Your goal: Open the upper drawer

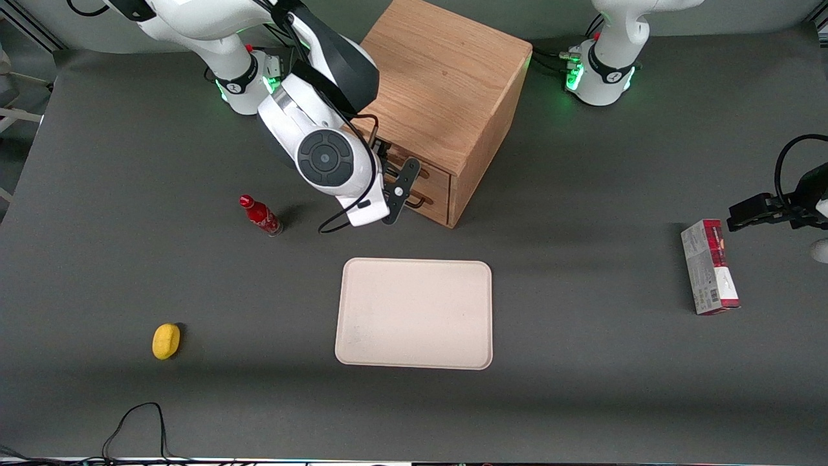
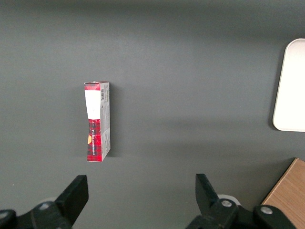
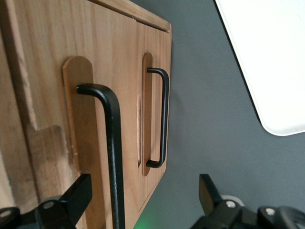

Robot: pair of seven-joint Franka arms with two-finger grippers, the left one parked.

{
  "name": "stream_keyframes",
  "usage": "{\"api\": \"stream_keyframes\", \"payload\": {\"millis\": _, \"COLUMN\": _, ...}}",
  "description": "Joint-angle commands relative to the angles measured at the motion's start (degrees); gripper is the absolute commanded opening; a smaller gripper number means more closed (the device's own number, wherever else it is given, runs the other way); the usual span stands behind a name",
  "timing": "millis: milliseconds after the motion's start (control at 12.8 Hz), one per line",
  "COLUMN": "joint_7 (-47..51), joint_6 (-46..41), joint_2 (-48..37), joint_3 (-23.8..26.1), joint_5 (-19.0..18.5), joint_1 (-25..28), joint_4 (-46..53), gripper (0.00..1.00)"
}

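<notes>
One tray, two drawers, gripper fingers spread around upper drawer handle

Red-and-white carton lying flat on grey table surface, ahead of the parked claw, cream tray edge well apart sideways, oak cabinet corner beside one finger

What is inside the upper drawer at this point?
Nothing can be seen: the upper drawer is closed, its wooden front hiding any contents. The gripper is open around its black handle.
</notes>
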Motion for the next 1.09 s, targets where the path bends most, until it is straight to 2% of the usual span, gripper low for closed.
{"api": "stream_keyframes", "payload": {"millis": 0, "joint_7": -0.9, "joint_6": 2.4, "joint_2": -1.4, "joint_3": -0.2, "joint_5": 1.2, "joint_1": 0.2, "joint_4": -3.1, "gripper": 1.00}}
{"api": "stream_keyframes", "payload": {"millis": 1016, "joint_7": -1.9, "joint_6": 8.1, "joint_2": -1.0, "joint_3": -0.8, "joint_5": 0.3, "joint_1": -0.5, "joint_4": -6.1, "gripper": 1.00}}
